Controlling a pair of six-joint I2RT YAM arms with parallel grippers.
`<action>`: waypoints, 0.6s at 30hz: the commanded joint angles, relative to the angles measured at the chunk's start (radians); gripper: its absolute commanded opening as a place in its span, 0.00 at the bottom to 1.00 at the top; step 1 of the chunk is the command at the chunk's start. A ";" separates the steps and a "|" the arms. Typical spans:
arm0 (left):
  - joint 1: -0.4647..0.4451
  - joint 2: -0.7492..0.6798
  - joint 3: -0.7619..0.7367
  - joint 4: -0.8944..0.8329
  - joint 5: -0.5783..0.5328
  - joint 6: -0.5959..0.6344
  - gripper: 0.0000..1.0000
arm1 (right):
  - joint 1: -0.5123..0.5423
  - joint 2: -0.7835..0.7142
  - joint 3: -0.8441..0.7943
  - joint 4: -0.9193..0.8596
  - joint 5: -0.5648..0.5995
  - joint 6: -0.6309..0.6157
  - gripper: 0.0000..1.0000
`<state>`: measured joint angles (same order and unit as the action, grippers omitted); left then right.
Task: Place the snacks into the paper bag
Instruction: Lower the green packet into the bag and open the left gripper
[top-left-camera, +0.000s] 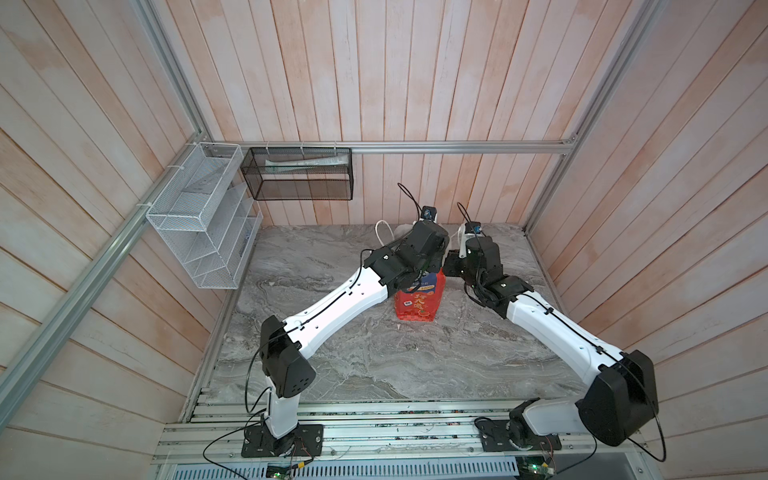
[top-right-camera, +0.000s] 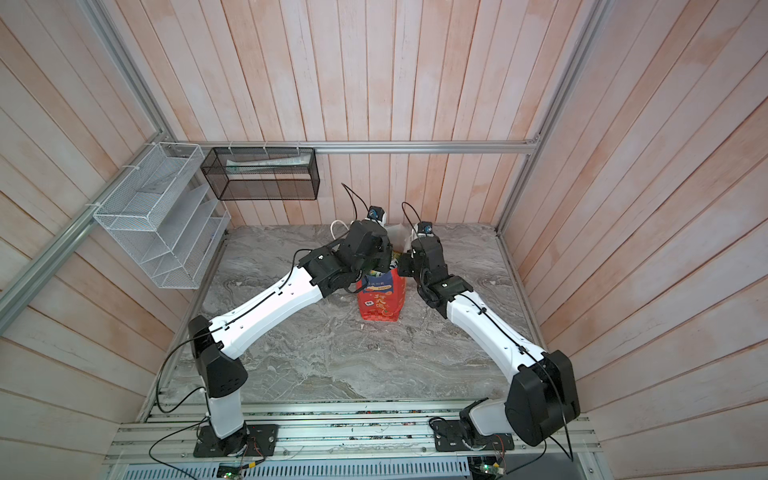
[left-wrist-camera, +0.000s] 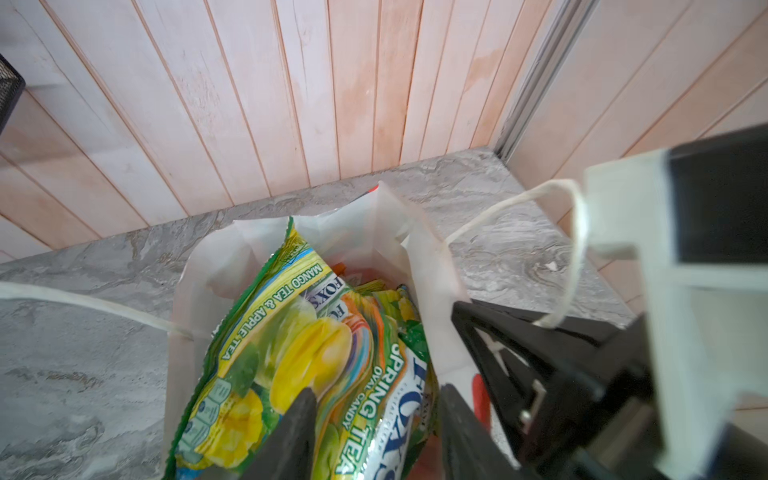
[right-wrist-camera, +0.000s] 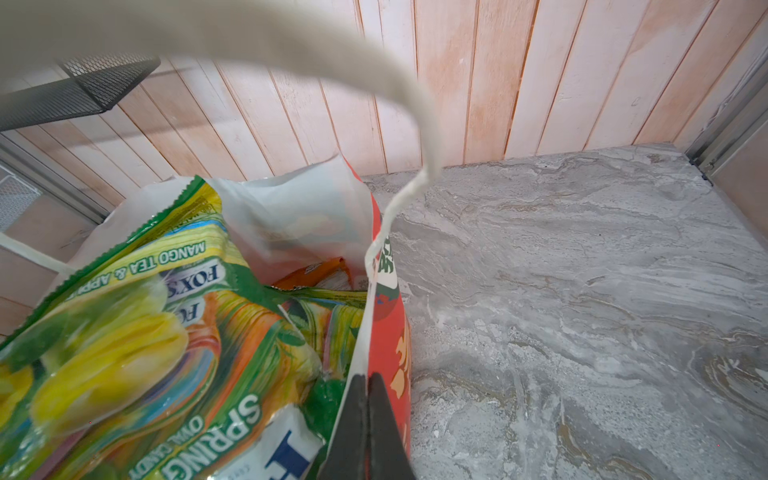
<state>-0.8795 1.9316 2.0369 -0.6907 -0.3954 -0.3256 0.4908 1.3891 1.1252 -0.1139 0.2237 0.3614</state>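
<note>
The red paper bag (top-left-camera: 419, 305) (top-right-camera: 382, 303) stands upright at the back middle of the marble table, with both wrists over its mouth. A green-yellow FOX'S snack packet (left-wrist-camera: 291, 332) (right-wrist-camera: 124, 332) pokes out of the bag's white inside (left-wrist-camera: 357, 232), lying on other packets. An orange packet (right-wrist-camera: 316, 272) lies deeper in. My left gripper (left-wrist-camera: 376, 411) is open just above the mouth, its fingers apart on either side of the green-yellow packet's edge. My right gripper (right-wrist-camera: 368, 382) is shut on the bag's rim, with the red outer wall (right-wrist-camera: 390, 316) beside it.
White cord handles (left-wrist-camera: 577, 232) (right-wrist-camera: 415, 104) loop up from the bag, one close to the right wrist camera. A white mesh basket (top-left-camera: 199, 216) and a black mesh basket (top-left-camera: 299, 174) hang on the walls at back left. Bare marble table (top-left-camera: 353, 365) lies in front.
</note>
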 joint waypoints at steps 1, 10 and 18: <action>0.058 0.059 0.083 -0.075 -0.003 -0.013 0.50 | 0.010 -0.016 -0.013 -0.028 0.009 -0.015 0.00; 0.099 0.272 0.312 -0.237 0.228 0.009 0.52 | 0.011 -0.018 -0.012 -0.029 0.011 -0.017 0.00; 0.074 0.318 0.281 -0.242 0.416 0.000 0.51 | 0.011 -0.021 -0.013 -0.028 0.012 -0.016 0.00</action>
<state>-0.7872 2.2238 2.3318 -0.8780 -0.1097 -0.3237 0.4915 1.3834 1.1252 -0.1268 0.2276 0.3580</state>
